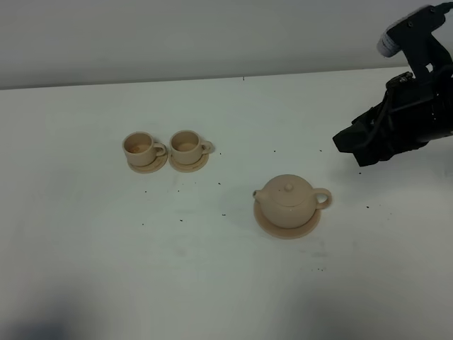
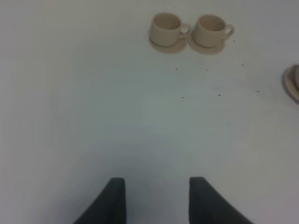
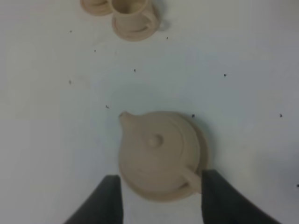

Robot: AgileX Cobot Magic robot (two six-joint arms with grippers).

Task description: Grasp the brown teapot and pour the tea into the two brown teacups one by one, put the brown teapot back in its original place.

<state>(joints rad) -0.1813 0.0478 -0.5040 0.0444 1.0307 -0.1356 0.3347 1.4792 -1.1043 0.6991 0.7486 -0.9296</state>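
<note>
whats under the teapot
A flat round tan plate lies under the brown teapot. Only its rim shows around the pot's base; the plate's middle is covered, so anything there cannot be seen.

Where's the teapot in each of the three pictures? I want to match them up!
Exterior high: the brown teapot sits right of centre on its plate, spout pointing left.
Left wrist: only a tan sliver, cut off at the picture's edge; pot or plate, I cannot tell.
Right wrist: it fills the middle, seen from above.
Shared landmark: the teacup nearer the pot shows in all three.
</note>
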